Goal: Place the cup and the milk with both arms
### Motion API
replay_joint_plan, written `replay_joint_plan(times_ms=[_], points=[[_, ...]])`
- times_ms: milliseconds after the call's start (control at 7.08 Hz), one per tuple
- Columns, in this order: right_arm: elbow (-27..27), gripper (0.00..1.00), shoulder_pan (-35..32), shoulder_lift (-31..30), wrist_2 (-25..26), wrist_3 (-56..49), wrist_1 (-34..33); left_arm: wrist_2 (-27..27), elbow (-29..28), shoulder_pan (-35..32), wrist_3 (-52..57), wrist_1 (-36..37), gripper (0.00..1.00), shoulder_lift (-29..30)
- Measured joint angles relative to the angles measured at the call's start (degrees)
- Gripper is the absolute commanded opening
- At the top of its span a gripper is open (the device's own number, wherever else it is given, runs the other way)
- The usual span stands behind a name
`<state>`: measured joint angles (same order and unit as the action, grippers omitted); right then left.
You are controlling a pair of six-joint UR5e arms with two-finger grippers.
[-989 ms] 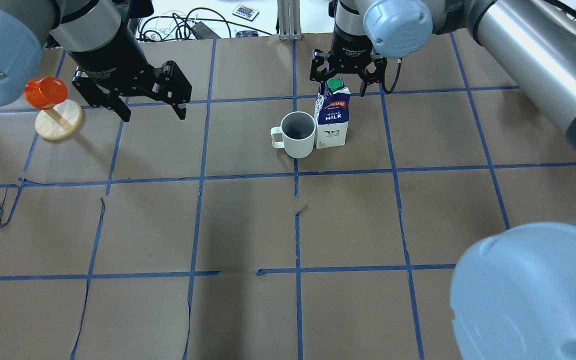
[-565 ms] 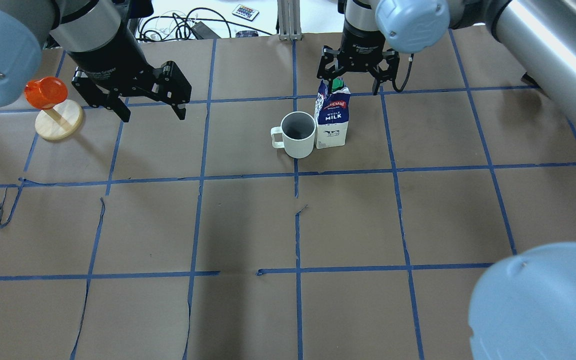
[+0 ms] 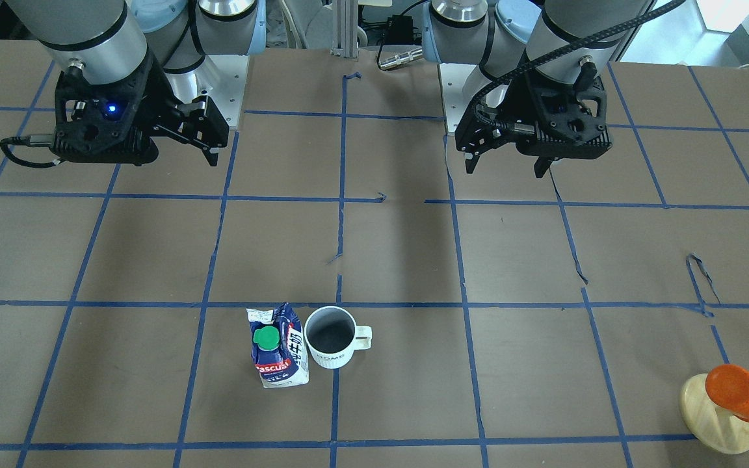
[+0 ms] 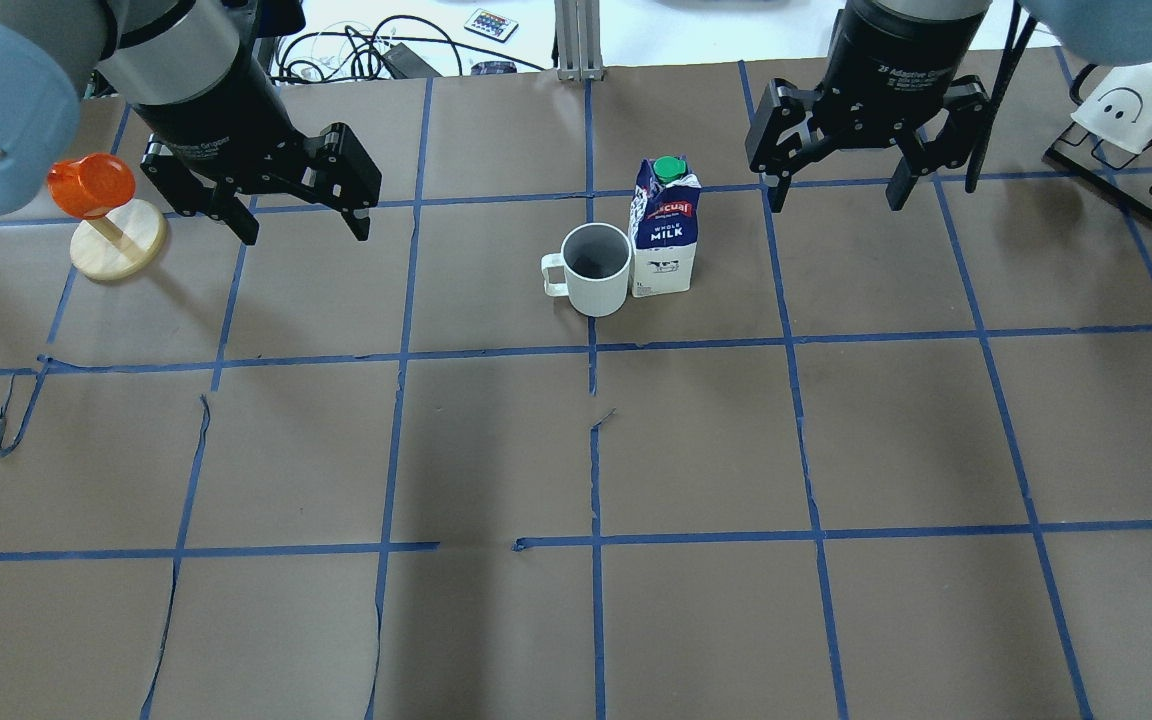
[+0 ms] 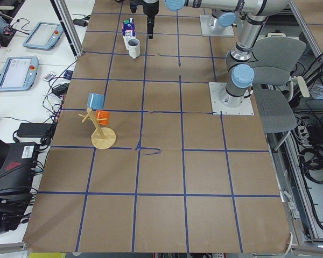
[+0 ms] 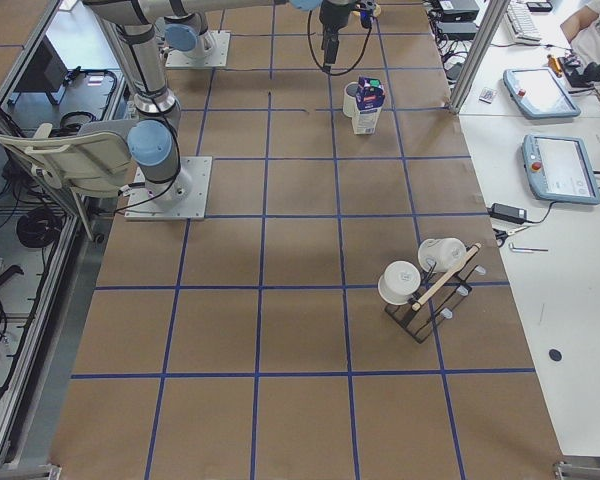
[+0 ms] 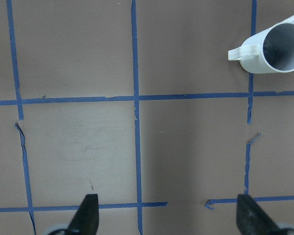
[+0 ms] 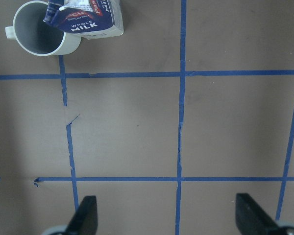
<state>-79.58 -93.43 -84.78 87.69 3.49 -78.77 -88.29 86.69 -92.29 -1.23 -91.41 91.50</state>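
Cup, milk: upright side by side mid-desk, touching or nearly so.
My left tool and right tool: both spread, empty, well apart from the pair.
Risk: a low sweep of mine could clip the taller milk and topple it onto the cup.

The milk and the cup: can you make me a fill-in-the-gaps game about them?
The milk has a ____ screw cap.
The cup has its handle on the robot's ____ side.
The left gripper and the right gripper are both wide ____, holding nothing.
Missing words: green, left, open.
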Motion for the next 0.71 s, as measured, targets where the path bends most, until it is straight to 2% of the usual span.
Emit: replay_joint_plan(times_ms=[707], points=[[-0.99,1.0,0.94,-0.79,0.11,-0.49,1.13,-0.25,0.13,0.0,0.0,0.0,1.0,-0.16]])
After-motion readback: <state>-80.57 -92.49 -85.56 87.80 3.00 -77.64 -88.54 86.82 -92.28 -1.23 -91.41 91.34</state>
